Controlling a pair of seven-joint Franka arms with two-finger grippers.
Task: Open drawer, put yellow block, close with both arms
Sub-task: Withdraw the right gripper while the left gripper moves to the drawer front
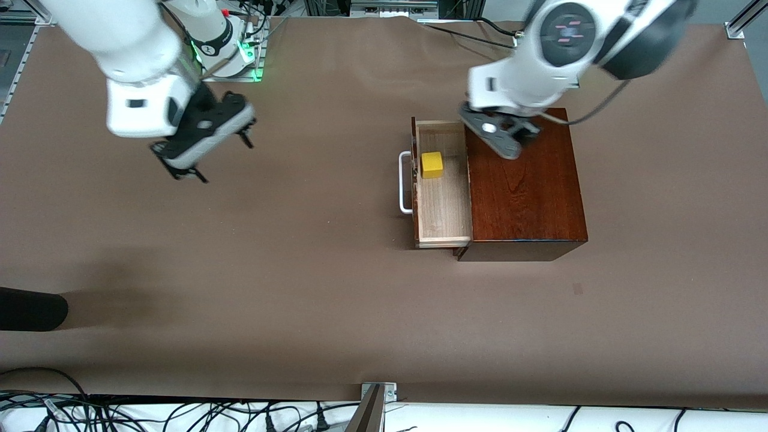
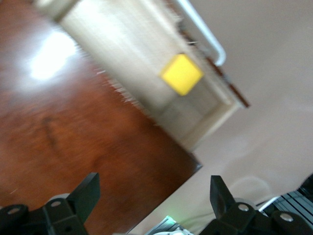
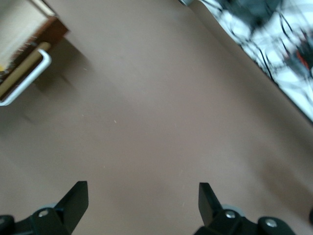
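Note:
The drawer [image 1: 445,207] stands pulled out of the dark-brown box [image 1: 528,186] toward the right arm's end of the table, its white handle [image 1: 405,183] leading. The yellow block [image 1: 431,165] lies in the drawer [image 2: 122,58], in the part farther from the front camera; the left wrist view shows the yellow block [image 2: 182,74] too. My left gripper [image 1: 501,135] hangs open and empty over the box top [image 2: 73,142], its fingers wide around nothing [image 2: 154,196]. My right gripper [image 1: 223,157] is open and empty over bare table [image 3: 143,198], well apart from the handle [image 3: 29,81].
A black rounded object [image 1: 30,309] juts in at the right arm's end, near the front camera. Cables [image 1: 180,414] and a metal bracket [image 1: 378,396] line the near table edge. The right arm's base [image 1: 243,57] glows green.

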